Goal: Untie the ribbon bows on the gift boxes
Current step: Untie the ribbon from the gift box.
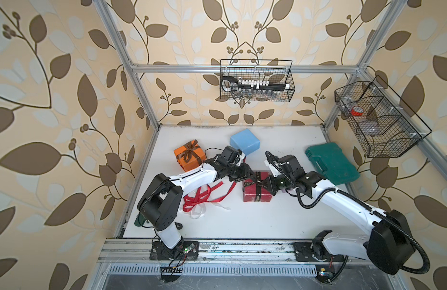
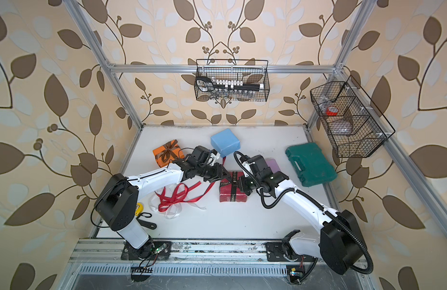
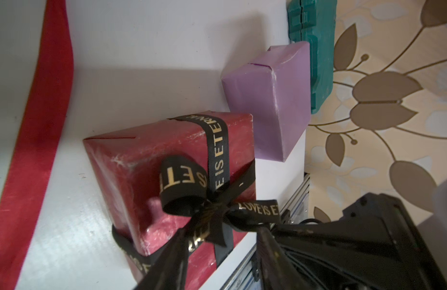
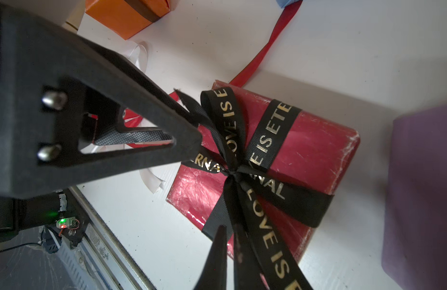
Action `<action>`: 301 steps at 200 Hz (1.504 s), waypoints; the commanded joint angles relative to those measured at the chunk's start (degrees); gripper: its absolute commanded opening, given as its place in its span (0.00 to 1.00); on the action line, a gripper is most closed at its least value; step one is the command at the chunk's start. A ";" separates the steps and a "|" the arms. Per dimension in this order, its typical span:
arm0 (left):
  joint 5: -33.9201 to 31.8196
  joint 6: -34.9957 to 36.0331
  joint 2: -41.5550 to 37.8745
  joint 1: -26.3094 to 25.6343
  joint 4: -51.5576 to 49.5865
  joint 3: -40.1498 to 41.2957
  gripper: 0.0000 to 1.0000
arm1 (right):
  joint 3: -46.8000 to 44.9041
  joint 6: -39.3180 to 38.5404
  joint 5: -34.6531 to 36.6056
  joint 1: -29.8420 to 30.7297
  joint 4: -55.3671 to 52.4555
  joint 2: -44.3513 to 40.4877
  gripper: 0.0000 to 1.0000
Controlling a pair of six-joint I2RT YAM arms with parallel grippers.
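The dark red box (image 1: 265, 197) sits near the middle of the table (image 1: 267, 221). The black ribbon (image 4: 266, 135), lettered in pale gold, is tied round it in a bow on the top face. Both arms meet over this box.

The right gripper (image 1: 265, 182) comes in from the box's right side. Its jaws are closed on one tail of the bow, which runs from the knot into the fingertips (clearest in the right wrist view). The left gripper (image 1: 249, 173) reaches to the box's far left corner. Its jaws stand narrow with the other tail lying between them and the frayed end poking past one finger. They do not pinch it yet.

The orange box (image 1: 182, 153) stands near the table's left edge, toward the far left corner, with its brown ribbon (image 1: 191, 150) tied in a bow. The light blue box (image 1: 245, 140) is close to the far edge, about midway along. The lilac box (image 3: 272, 100) stands just beside the dark red one, between it and the green case (image 1: 331, 163) by the right edge.

The red ribbon (image 3: 41, 113) lies loose in loops between the dark red box and the left edge, one end trailing toward the blue box. The white ribbon (image 4: 153, 182) lies loose under and beside it
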State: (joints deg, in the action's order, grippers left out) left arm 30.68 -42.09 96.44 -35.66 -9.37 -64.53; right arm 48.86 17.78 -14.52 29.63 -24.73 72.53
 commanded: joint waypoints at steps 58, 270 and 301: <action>0.88 2.91 1.47 -0.20 -1.80 -5.24 0.00 | -0.78 -1.70 -0.81 0.43 -1.25 -1.77 0.34; -1.04 3.77 0.53 -0.15 -3.35 -4.88 0.63 | -2.70 -1.88 2.64 2.28 1.60 0.68 0.00; -2.09 5.43 1.69 -0.17 -5.50 -6.26 0.71 | -2.94 -1.49 2.48 2.28 1.78 0.75 0.00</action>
State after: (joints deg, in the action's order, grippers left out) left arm 30.06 -38.94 97.69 -35.66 -12.82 -68.18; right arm 47.22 16.05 -11.79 31.62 -23.40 74.11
